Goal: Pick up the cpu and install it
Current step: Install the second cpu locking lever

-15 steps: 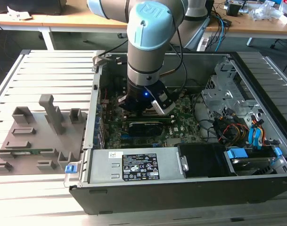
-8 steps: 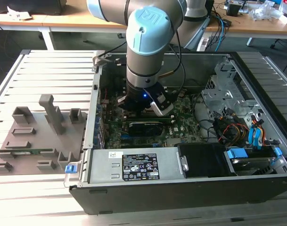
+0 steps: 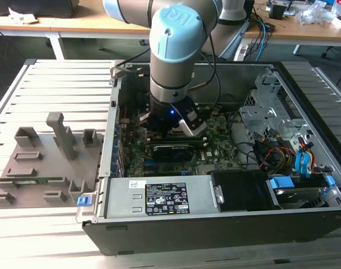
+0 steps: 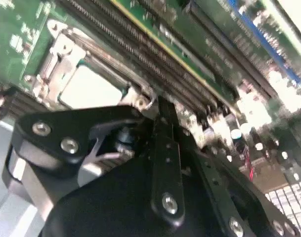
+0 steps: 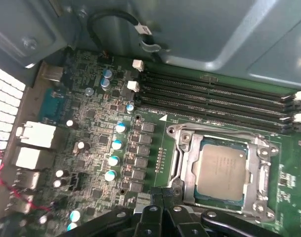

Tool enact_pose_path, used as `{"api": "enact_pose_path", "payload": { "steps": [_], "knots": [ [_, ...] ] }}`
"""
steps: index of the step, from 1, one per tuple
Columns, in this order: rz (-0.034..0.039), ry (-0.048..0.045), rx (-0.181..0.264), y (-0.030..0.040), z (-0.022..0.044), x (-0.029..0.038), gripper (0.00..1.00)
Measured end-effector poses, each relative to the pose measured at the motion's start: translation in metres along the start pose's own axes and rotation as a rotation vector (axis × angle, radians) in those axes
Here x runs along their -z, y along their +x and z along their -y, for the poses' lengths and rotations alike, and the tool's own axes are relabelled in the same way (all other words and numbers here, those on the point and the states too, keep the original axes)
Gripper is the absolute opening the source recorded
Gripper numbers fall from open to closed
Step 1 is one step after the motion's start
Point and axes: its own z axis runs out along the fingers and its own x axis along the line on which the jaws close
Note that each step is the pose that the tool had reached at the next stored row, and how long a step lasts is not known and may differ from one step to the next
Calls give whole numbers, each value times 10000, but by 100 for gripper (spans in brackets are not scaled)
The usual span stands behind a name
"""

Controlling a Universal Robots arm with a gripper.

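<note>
Black end effector, fingers together and empty, just beside the cpu seated in its socket.

You see the cpu lying flat in its socket on the motherboard. Its top is silvery-grey and square, and in the second wrist view it looks pale.

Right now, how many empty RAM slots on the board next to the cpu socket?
4 in the first wrist view, all empty, running side by side along one edge of the socket holding the cpu.
</note>
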Motion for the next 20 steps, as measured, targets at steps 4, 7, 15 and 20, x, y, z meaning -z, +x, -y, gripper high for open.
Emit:
{"api": "enact_pose_path", "payload": {
  "steps": [4,7,15,20],
  "knots": [
    [-102,452,-17,-91,-14,81,11],
    [-217,661,-34,-292,-27,75,11],
    [-385,1449,-58,-533,-365,17,11],
    [-437,1735,-64,-549,-470,250,11]
  ]
}}
